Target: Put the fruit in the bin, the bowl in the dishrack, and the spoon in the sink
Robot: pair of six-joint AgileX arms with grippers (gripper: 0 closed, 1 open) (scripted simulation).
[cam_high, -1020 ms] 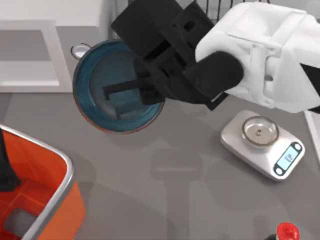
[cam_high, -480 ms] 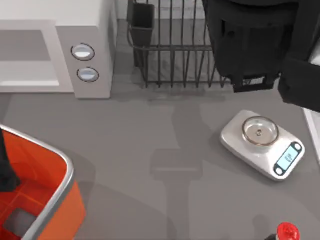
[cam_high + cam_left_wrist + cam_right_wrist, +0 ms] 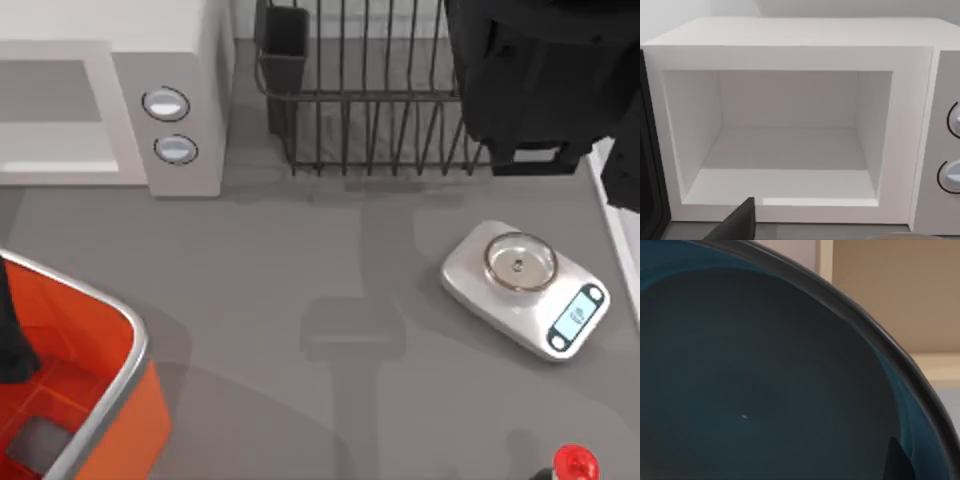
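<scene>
The bowl [image 3: 765, 390] shows its dark teal inside close up in the right wrist view, with one dark fingertip [image 3: 897, 462] at its edge. My right arm [image 3: 530, 80] hangs as a black mass over the right end of the black wire dishrack [image 3: 360, 110] and hides the bowl from above. The orange bin [image 3: 110, 400] sits at the front left, and a dark part of my left arm [image 3: 10, 330] stands in it. One black finger [image 3: 740, 222] of the left gripper points at the open microwave. A pale strip [image 3: 622, 240] at the right edge looks like the sink's rim. Fruit and spoon are out of view.
A white microwave [image 3: 110, 110] with two round knobs stands at the back left, its door open. A silver kitchen scale [image 3: 525, 285] lies right of centre. A dark bottle's red cap [image 3: 573, 463] pokes in at the front right.
My right arm has carried the bowl from in front of the microwave, back and to the right, to above the dishrack, uncovering the microwave's knobs. The left arm has not moved.
</scene>
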